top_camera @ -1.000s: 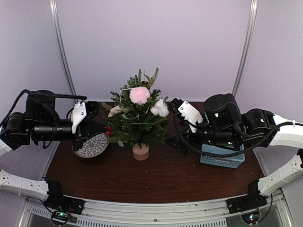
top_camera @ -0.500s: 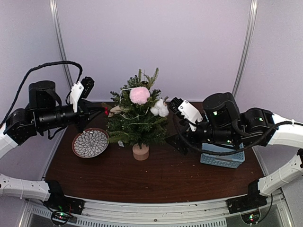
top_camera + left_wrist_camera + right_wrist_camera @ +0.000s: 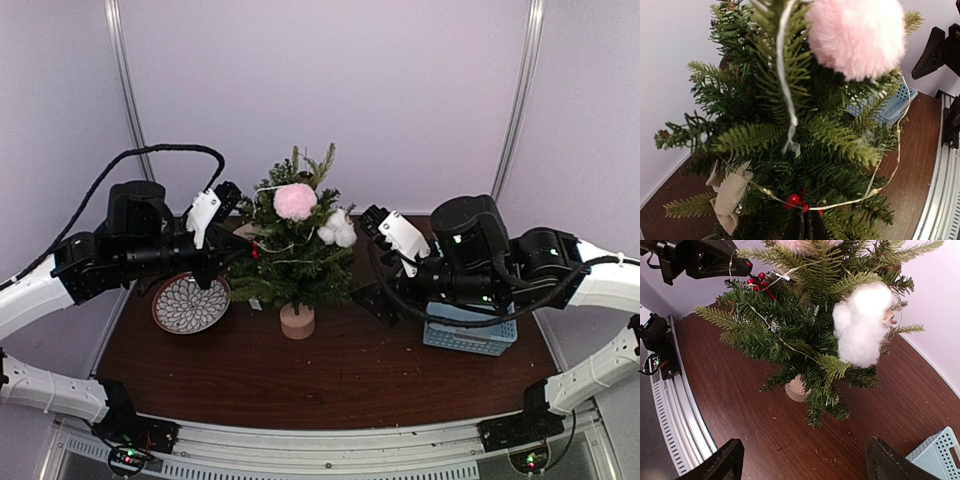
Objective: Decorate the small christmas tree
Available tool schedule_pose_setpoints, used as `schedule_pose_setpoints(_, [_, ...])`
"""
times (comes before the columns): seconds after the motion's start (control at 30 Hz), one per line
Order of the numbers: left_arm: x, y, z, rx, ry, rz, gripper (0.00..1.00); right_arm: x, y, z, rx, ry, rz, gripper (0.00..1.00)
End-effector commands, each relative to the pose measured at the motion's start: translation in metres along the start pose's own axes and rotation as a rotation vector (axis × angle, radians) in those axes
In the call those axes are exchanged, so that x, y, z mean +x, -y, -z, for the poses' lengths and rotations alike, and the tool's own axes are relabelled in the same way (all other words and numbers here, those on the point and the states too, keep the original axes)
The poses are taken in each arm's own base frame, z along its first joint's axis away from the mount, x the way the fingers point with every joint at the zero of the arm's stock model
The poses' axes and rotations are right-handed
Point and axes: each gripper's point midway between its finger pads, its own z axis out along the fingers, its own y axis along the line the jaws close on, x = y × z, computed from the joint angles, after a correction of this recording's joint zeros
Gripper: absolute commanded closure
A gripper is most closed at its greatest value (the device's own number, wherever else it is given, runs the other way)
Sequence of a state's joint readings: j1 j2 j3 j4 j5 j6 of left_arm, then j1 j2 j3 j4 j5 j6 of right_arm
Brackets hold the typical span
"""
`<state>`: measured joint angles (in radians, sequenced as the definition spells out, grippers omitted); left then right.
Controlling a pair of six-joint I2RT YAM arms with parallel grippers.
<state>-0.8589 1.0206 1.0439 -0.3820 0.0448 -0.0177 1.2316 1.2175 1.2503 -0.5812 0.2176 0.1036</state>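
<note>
Green needle branches of the small christmas tree (image 3: pixel 290 262) fill the middle of the dark wooden table (image 3: pixel 300 385). The tree stands upright on its pale wooden stump (image 3: pixel 297 321).

My left gripper (image 3: pixel 248 250) is pushed into the tree's left side, about halfway up. Its jaws are pinched tight on a red berry sprig (image 3: pixel 796 200). From my left wrist camera the berries sit just past my fingertips, in among the needles. A thin beaded wire (image 3: pixel 880 182) drapes across the branches right beside them.

A pink pompom (image 3: pixel 295 201) sits near the tree's top. A white cotton tuft (image 3: pixel 338 229) hangs on the tree's upper right side. A beige fabric bow (image 3: pixel 729 197) is on its left side, lower than the pompom.

My right gripper (image 3: pixel 374 262) hovers just to the right of the tree, level with its middle. Its jaws are spread wide with nothing between them. In my right wrist camera both fingers (image 3: pixel 715 465) frame the stump and the wood below the tree.

A patterned round dish (image 3: pixel 190 303) lies on the table to the left of the tree, partly under my left arm. A light blue plastic basket (image 3: pixel 470 338) stands to the right of the tree, mostly hidden beneath my right arm.
</note>
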Motion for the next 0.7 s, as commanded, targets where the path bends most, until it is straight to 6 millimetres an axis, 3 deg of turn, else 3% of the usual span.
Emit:
schedule_pose_setpoints(0.0, [-0.011,-0.001,-0.008,-0.002,0.063,-0.01,1.0,-0.007,0.007,0.01,0.015,0.025,-0.022,0.13])
schedule_pose_setpoints(0.37, [0.01,0.003,-0.028,0.022,-0.006,-0.042,1.0,-0.006,0.008,0.009,0.018,0.02,-0.017,0.13])
schedule_pose_setpoints(0.6, [0.014,0.005,-0.03,0.034,-0.021,-0.061,1.0,-0.006,0.007,0.008,0.018,0.017,-0.008,0.12])
schedule_pose_setpoints(0.67, [0.01,0.005,-0.027,0.034,-0.012,-0.064,0.96,-0.006,0.007,0.008,0.02,0.017,-0.005,0.12])
